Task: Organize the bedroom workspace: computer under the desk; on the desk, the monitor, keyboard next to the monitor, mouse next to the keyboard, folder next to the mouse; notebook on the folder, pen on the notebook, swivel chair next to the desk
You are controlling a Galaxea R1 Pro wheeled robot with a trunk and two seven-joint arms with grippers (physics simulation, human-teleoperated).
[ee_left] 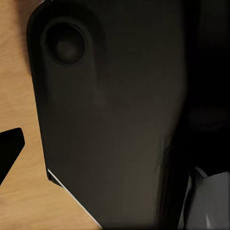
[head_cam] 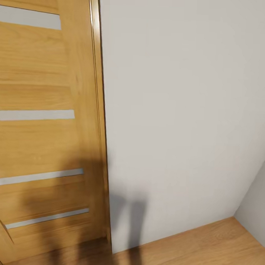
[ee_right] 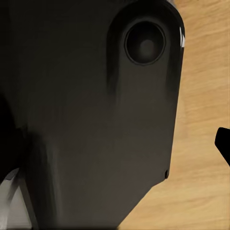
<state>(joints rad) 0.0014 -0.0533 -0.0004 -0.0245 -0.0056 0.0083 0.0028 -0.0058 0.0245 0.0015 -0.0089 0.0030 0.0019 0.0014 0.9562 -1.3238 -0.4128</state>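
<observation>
From the head camera, a wooden door (head_cam: 39, 136) with pale horizontal strips stands beside a plain white wall (head_cam: 187, 111), and a wood floor (head_cam: 204, 251) runs along the base, crossed by a dark shadow (cast over the door's lower part too). At the left wrist, a large black robot body panel (ee_left: 110, 124) with a round recess sits over the floor (ee_left: 19, 191); a small black tip shows at one edge, too little to tell how the left claw stands. At the right wrist, a similar black panel (ee_right: 96, 120) covers the floor (ee_right: 201, 143); the right claw's opening cannot be told either. None of the workspace things is in sight.
</observation>
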